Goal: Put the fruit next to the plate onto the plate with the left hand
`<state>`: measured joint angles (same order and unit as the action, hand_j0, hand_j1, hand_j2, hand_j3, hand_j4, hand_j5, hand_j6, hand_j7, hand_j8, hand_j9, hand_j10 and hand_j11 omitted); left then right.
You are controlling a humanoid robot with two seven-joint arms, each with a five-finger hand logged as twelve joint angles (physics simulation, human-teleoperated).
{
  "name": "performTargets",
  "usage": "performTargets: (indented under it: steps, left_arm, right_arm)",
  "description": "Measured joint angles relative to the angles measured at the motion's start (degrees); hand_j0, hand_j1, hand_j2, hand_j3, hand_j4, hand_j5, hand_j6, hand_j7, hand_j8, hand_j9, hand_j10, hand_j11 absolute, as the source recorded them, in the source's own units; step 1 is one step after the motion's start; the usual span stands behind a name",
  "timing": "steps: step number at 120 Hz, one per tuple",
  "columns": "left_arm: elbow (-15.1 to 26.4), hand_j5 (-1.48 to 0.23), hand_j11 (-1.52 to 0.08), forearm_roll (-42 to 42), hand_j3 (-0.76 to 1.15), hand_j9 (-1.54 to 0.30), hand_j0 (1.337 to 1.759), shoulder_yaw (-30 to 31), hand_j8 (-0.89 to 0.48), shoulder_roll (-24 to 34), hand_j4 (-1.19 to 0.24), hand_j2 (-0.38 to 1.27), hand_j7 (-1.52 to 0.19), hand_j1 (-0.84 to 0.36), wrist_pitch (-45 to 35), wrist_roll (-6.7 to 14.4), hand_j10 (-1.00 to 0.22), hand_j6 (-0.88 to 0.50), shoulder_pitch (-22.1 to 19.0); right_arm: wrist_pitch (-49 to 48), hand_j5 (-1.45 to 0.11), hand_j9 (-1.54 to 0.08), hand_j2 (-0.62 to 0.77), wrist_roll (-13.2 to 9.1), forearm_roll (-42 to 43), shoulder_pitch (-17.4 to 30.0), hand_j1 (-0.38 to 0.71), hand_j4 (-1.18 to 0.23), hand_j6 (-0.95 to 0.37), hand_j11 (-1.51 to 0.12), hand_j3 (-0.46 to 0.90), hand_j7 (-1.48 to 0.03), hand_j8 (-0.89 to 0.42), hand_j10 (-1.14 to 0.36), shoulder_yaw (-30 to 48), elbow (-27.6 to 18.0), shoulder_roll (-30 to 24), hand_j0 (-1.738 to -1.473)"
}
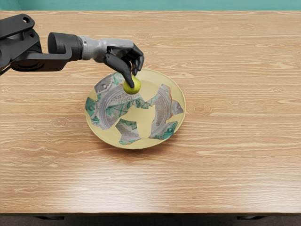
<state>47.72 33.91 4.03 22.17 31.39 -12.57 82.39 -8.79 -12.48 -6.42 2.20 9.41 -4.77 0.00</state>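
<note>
**Head view.** You are looking down at a wooden table (235,165). A yellow plate (142,118) is lying near the middle of the tabletop, slightly toward its left edge. The plate is carrying broken patches of green and grey pattern, and the marks are too fine to tell whether any of them is writing.

The fruit (133,86) is small, round and yellow-green. It is sitting over the plate's far part, just inside the rim. It is looking nearly spherical, so you are getting no long axis or pointing direction from it. You cannot tell whether it is touching the plate's surface.

The left arm (70,47) is reaching in from the tabletop's left edge and running almost parallel to the far edge. The left hand (123,57) is bending down at the wrist above the plate's far rim. Its dark fingers (128,75) are drawn together and pointing downward, pinching the fruit from above and from its left side.
</note>
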Motion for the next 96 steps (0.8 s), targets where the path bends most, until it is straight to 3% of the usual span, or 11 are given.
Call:
performTargets:
  steps: [12,20,28,38,52,71,80,96]
  left_arm:
    - [0.0,-1.12,-1.12,-0.1,0.00,-1.12,1.655,0.0,-0.72,-0.7,-0.85,0.76,-1.12,-0.49,0.0,0.4,-0.85,-0.85,0.0]
    - [0.0,-1.08,-1.09,-0.3,0.00,-1.08,1.655,-0.3,-0.70,-0.5,-0.82,0.67,-1.08,-0.47,0.0,2.8,-0.81,-0.82,0.1]
    - [0.0,-0.89,-0.89,-2.8,0.00,-0.89,1.656,-2.5,-0.59,0.2,-0.67,0.50,-0.88,-0.33,-0.7,5.3,-0.67,-0.67,-1.4]
    - [0.0,-0.62,-0.62,-5.3,0.00,-0.62,1.657,-4.5,-0.42,0.3,-0.47,0.34,-0.62,-0.13,-2.0,6.9,-0.46,-0.47,-1.5]
    - [0.0,-0.38,-0.38,-6.7,0.00,-0.38,1.657,-5.5,-0.26,0.3,-0.29,0.20,-0.38,0.05,-2.7,7.8,-0.28,-0.29,-1.5]
    - [0.2,-0.20,-0.20,-7.3,0.00,-0.20,1.658,-5.9,-0.14,1.6,-0.15,0.09,-0.20,0.19,-2.4,8.1,-0.15,-0.15,-1.6]
    - [2.6,-0.14,-0.14,-7.6,0.00,-0.14,1.658,-6.0,-0.10,5.4,-0.11,0.07,-0.14,0.23,-1.7,8.2,-0.11,-0.11,-1.7]
    - [10.2,-0.09,-0.09,-11.4,0.00,-0.09,1.658,-5.7,-0.06,12.3,-0.07,0.04,-0.09,0.28,-1.1,8.5,-0.07,-0.07,-3.4]
  right_arm:
    - [0.0,0.00,0.00,0.00,0.0,0.0,0.0,-0.35,0.00,0.00,0.00,0.00,0.00,0.00,0.00,0.0,0.0,0.0,-1.658]
    - [0.0,0.00,0.00,0.00,0.0,0.0,0.0,-0.35,0.00,0.00,0.00,0.00,0.00,0.00,0.00,0.0,0.0,0.0,-1.658]
    - [0.0,0.00,0.00,0.00,0.0,0.0,0.0,-0.35,0.00,0.00,0.00,0.00,0.00,0.00,0.00,0.0,0.0,0.0,-1.658]
    - [0.0,0.00,0.00,0.00,0.0,0.0,0.0,-0.35,0.00,0.00,0.00,0.00,0.00,0.00,0.00,0.0,0.0,0.0,-1.658]
    - [0.0,0.00,0.00,0.00,0.0,0.0,0.0,-0.35,0.00,0.00,0.00,0.00,0.00,0.00,0.00,0.0,0.0,0.0,-1.658]
    - [0.0,0.00,0.00,0.00,0.0,0.0,0.0,-0.35,0.00,0.00,0.00,0.00,0.00,0.00,0.00,0.0,0.0,0.0,-1.658]
    - [0.0,0.00,0.00,0.00,0.0,0.0,0.0,-0.35,0.00,0.00,0.00,0.00,0.00,0.00,0.00,0.0,0.0,0.0,-1.658]
    - [0.0,0.00,0.00,0.00,0.0,0.0,0.0,-0.35,0.00,0.00,0.00,0.00,0.00,0.00,0.00,0.0,0.0,0.0,-1.658]
